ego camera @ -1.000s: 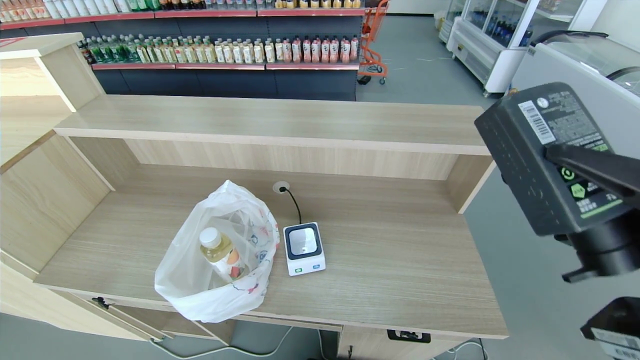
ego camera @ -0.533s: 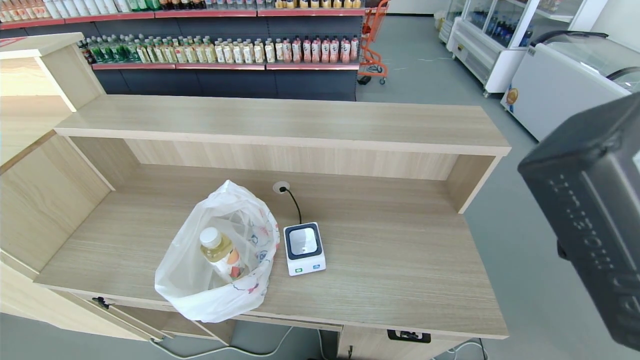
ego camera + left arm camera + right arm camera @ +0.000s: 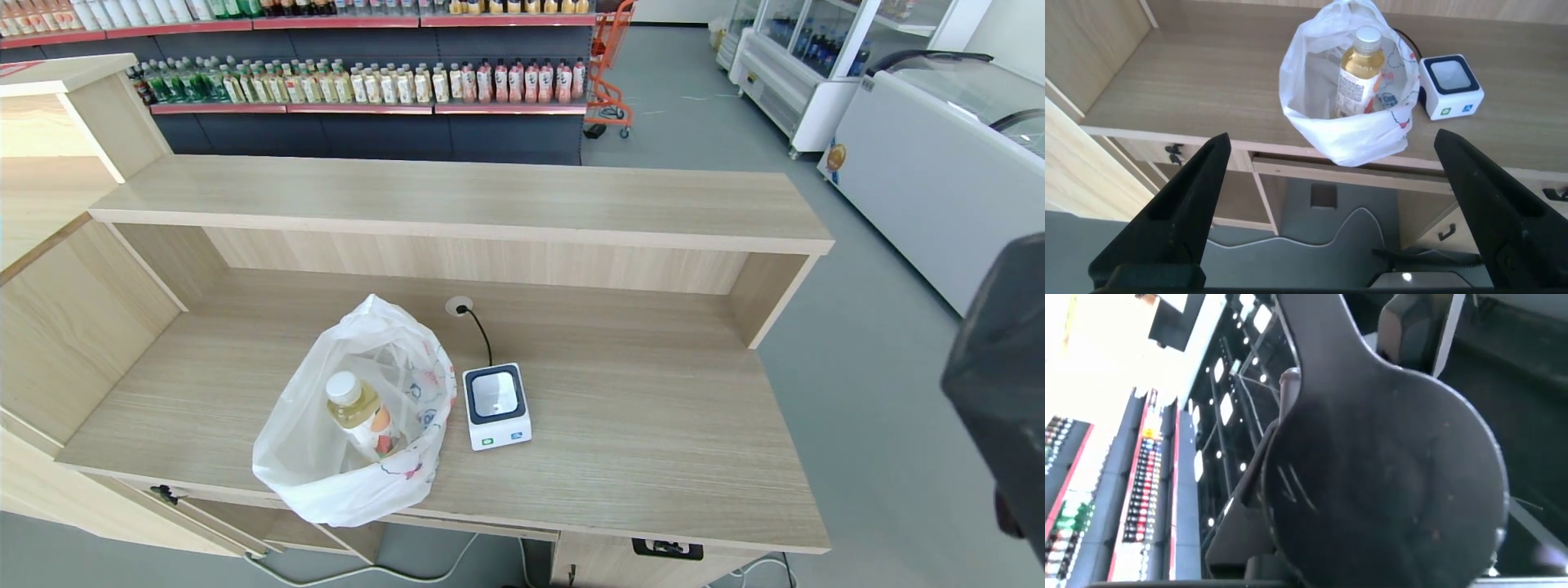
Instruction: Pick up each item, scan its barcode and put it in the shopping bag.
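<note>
The left pincer [image 3: 1333,139] hangs with its two fingers [image 3: 1180,216] spread wide apart, clamped on nothing. It sits out in front of the bench's [image 3: 653,433] near edge. Beyond it, seen between the fingers and clear of both, the white shopping bag [image 3: 1315,122] stands on the bench near that edge with its mouth open. A bottle [image 3: 1358,69] of yellowish drink with a white cap leans inside the bag. Just beside the bag, on the robot's right, sits the white scanner [image 3: 1451,84], its dark window facing up. A dark thing held by the right arm [image 3: 1000,392] shows well to the right, off the bench. Whether that arm's pincer is apart or together I cannot tell.
</note>
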